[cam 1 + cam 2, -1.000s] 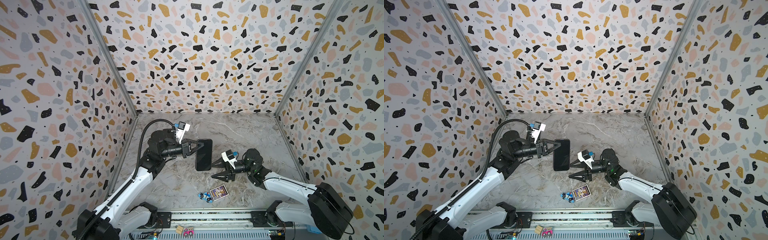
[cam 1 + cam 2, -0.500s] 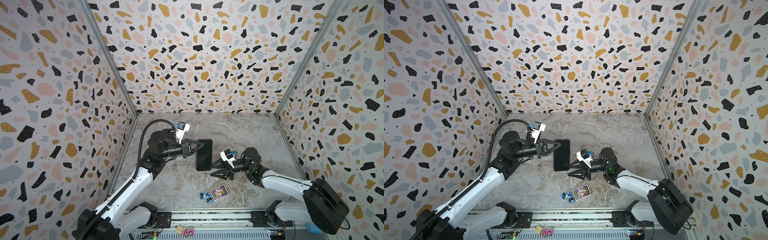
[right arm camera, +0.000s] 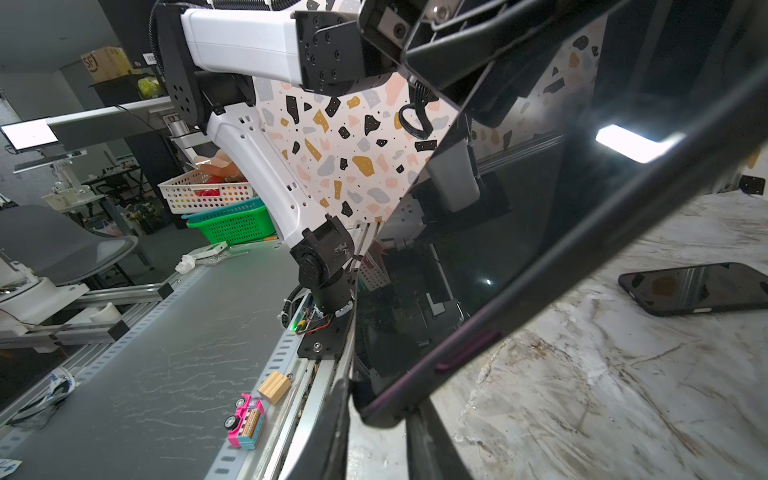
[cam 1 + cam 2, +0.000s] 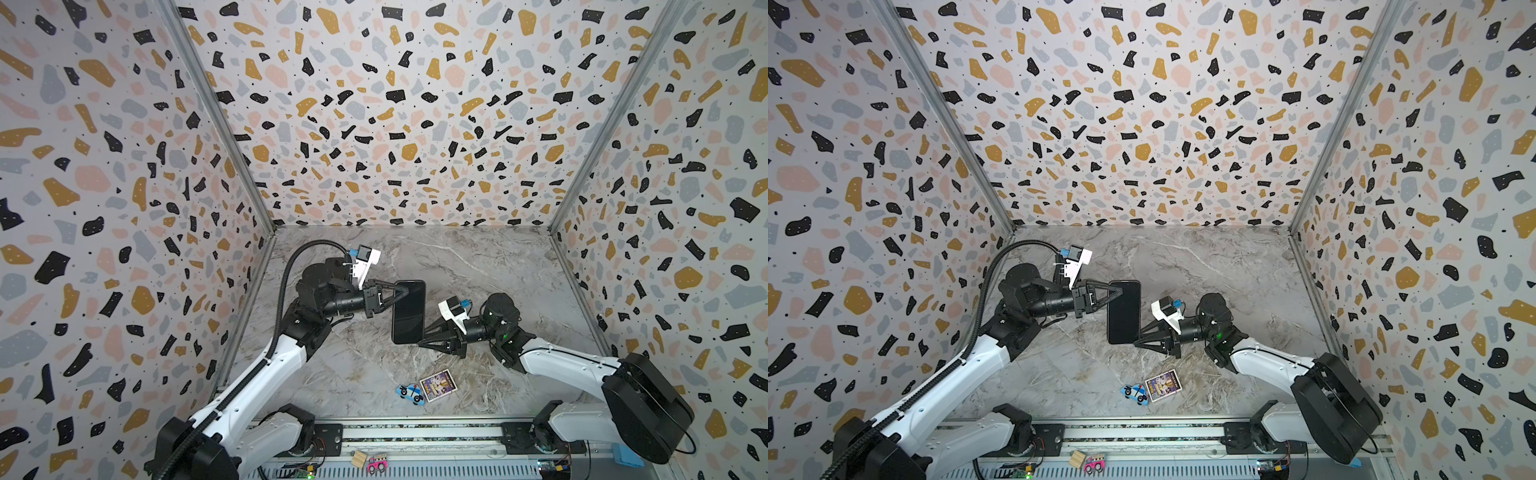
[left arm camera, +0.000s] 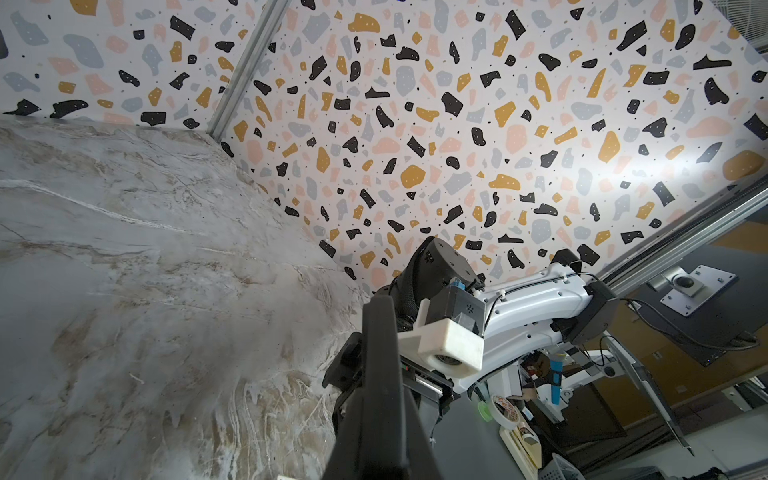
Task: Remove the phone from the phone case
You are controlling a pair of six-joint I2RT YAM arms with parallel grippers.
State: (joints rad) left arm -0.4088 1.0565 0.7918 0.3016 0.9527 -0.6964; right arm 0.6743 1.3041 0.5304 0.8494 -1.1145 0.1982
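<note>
Two grippers of mine flank the phone (image 4: 409, 316), which hangs in the air over the middle of the bench (image 4: 478, 257). My left gripper (image 4: 401, 291) pinches its far left corner. My right gripper (image 4: 423, 337) straddles the near right corner, and I cannot tell if it touches. The glass looks stiff and slippery, so I judge the case (image 3: 469, 345) rim the better hold.

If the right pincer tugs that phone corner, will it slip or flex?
Probably slippery: the phone has mirror-glossy glass, so a grip there may slide. Probably stiff: held by one edge in the left pincer, it shows no droop. It might pivot in that narrow grip.
</note>
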